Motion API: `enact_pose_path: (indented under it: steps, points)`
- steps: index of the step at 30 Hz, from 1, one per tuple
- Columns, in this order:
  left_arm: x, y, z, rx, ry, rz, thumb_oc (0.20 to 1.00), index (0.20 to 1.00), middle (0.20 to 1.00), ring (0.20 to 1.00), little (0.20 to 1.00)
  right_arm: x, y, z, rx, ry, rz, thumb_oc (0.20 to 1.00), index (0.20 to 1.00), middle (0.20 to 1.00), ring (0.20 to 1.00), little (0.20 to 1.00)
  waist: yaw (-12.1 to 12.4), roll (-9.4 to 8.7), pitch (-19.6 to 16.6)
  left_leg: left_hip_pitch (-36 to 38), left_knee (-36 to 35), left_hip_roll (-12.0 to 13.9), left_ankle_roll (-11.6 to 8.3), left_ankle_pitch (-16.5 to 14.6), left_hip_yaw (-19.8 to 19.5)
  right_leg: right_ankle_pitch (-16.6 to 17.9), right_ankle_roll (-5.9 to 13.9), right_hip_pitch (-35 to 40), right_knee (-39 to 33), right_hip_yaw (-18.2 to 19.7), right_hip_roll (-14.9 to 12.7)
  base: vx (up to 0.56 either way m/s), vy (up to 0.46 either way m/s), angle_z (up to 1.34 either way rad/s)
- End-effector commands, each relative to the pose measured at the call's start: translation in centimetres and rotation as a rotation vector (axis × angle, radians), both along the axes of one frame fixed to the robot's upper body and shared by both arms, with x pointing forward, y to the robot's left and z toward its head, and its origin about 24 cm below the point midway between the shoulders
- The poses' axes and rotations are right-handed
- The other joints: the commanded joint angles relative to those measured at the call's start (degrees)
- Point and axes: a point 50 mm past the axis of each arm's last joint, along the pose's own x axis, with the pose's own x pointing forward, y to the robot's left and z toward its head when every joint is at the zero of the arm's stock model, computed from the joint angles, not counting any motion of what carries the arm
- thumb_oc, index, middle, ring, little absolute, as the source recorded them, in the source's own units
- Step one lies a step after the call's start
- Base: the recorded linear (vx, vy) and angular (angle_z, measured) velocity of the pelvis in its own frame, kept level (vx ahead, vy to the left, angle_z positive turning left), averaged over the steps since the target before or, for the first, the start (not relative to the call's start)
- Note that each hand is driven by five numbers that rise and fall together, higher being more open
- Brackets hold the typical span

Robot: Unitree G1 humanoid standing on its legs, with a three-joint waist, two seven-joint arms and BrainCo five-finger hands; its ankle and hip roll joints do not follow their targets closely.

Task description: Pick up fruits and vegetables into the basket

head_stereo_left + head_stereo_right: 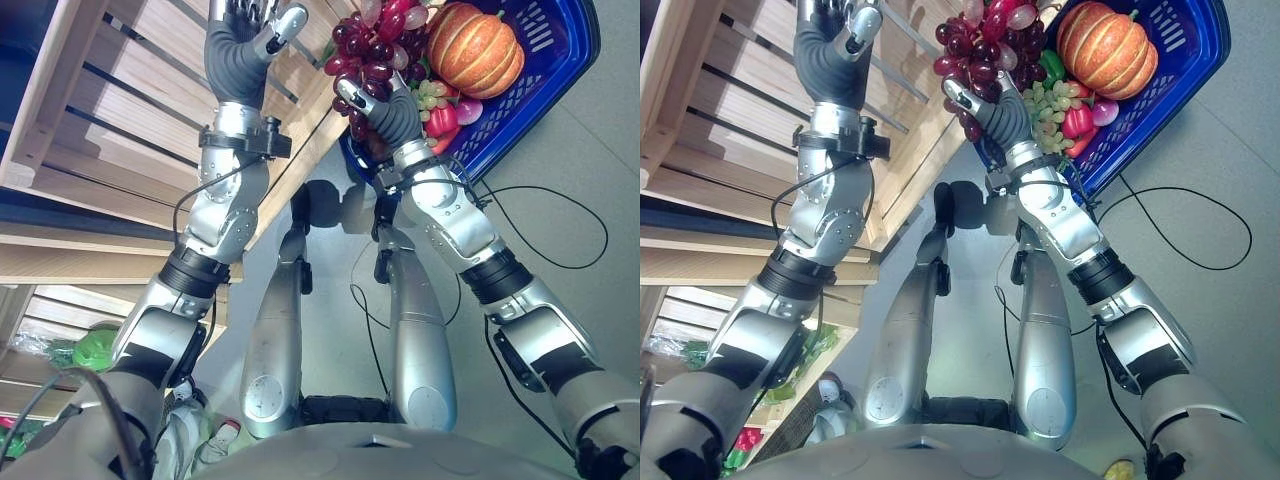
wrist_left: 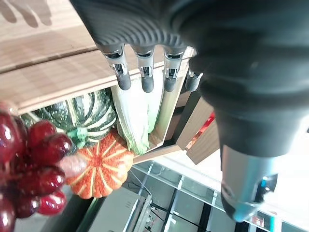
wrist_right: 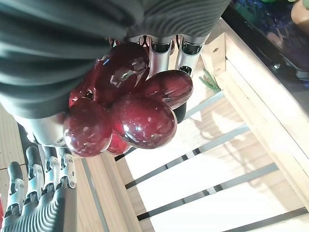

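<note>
My right hand (image 1: 388,112) is shut on a bunch of dark red grapes (image 1: 362,52), which hangs over the near rim of the blue basket (image 1: 572,62). In the right wrist view the grapes (image 3: 126,112) bulge out beside my curled fingers (image 3: 159,50). The basket holds an orange pumpkin (image 1: 475,45), green grapes (image 1: 432,95) and a red pepper (image 1: 441,120). My left hand (image 1: 252,22) reaches over the slatted wooden shelf (image 1: 120,100), open and holding nothing; its fingers (image 2: 145,72) are straight.
Past the left hand lie a green striped squash (image 2: 82,113), a small orange pumpkin (image 2: 99,166) and a pale leafy vegetable (image 2: 137,118) on a wooden shelf. Green produce (image 1: 95,350) sits in a lower shelf at the left.
</note>
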Motion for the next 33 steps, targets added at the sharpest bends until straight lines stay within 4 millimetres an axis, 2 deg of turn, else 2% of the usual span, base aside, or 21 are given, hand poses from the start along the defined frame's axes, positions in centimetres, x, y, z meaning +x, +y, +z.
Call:
enact_pose_path:
  steps: [1, 8, 13, 16, 18, 26, 33]
  points:
    - [0.1, 1.4, 0.7, -0.031, -0.07, 0.119, 1.0, 1.0, 1.0, 1.0, 1.0, -1.9, 1.3, 3.5, 0.12, -0.196, 0.086, 0.2, 0.2, 0.2, 0.2, 0.2, 0.8, -1.7, -2.5, -1.0, 5.4, -3.7, 1.14, -6.4, 1.7, 2.5, 5.31, 4.4, -7.0, -1.1, 0.7, 0.0, 0.0, 0.0]
    - [2.0, 3.2, -1.3, 0.045, 0.036, 0.327, 1.0, 1.0, 1.0, 1.0, 1.0, -1.1, -0.4, 2.9, 0.149, -0.18, -0.022, 0.2, 0.2, 0.2, 0.2, 0.2, 0.5, -1.75, -2.5, -1.1, 6.0, -3.4, 0.81, -6.5, 2.0, 2.1, 5.42, 4.3, -6.2, -0.9, 0.8, 0.0, 0.0, 0.0]
    - [3.9, 6.1, -4.4, 0.085, 0.194, 0.487, 1.0, 1.0, 1.0, 1.0, 1.0, 0.7, -3.7, 1.2, 0.151, -0.093, -0.189, 0.2, 0.2, 0.2, 0.2, 0.2, 0.0, -1.79, -2.5, -0.7, 6.0, -2.9, 0.51, -6.7, 2.4, 1.8, 5.6, 4.3, -5.8, -0.7, 1.0, 0.0, 0.02, 0.0]
    - [4.4, 7.1, -5.4, 0.096, 0.249, 0.526, 1.0, 1.0, 1.0, 1.0, 1.0, 1.4, -5.2, 0.4, 0.143, -0.05, -0.255, 0.2, 0.2, 0.2, 0.2, 0.2, -0.2, -1.77, -2.5, -0.6, 6.1, -2.7, 0.37, -6.8, 2.6, 1.7, 5.63, 4.2, -5.6, -0.5, 1.1, 0.0, 0.01, 0.0]
    - [5.1, 7.9, -6.3, 0.129, 0.301, 0.571, 1.0, 1.0, 1.0, 1.0, 1.0, 2.5, -7.0, -0.6, 0.123, 0.014, -0.33, 0.2, 0.2, 0.2, 0.2, 0.2, -0.2, -1.62, -2.5, -0.9, 6.2, -2.5, 0.24, -6.9, 2.8, 1.6, 5.68, 3.7, -5.1, -0.6, 1.2, 0.0, 0.0, 0.0]
    - [6.7, 9.3, -6.4, 0.182, 0.41, 0.616, 1.0, 1.0, 1.0, 1.0, 1.0, 5.3, -9.5, -1.5, 0.034, 0.171, -0.458, 0.2, 0.2, 0.2, 0.2, 0.2, 0.1, -1.09, -2.5, -1.5, 6.6, -2.3, -0.22, -6.8, 2.9, 1.4, 5.57, 2.6, -4.4, -0.6, 1.2, 0.0, 0.0, 0.0]
    - [7.5, 9.1, -6.4, 0.221, 0.444, 0.594, 1.0, 1.0, 1.0, 1.0, 1.0, 7.1, -11.9, -3.2, -0.09, 0.369, -0.581, 0.2, 0.2, 0.2, 0.2, 0.2, 1.1, -0.06, -2.5, -2.0, 6.8, -2.5, -0.24, -6.6, 2.6, 1.2, 5.44, 2.1, -4.0, -0.8, 1.2, 0.0, 0.0, 0.0]
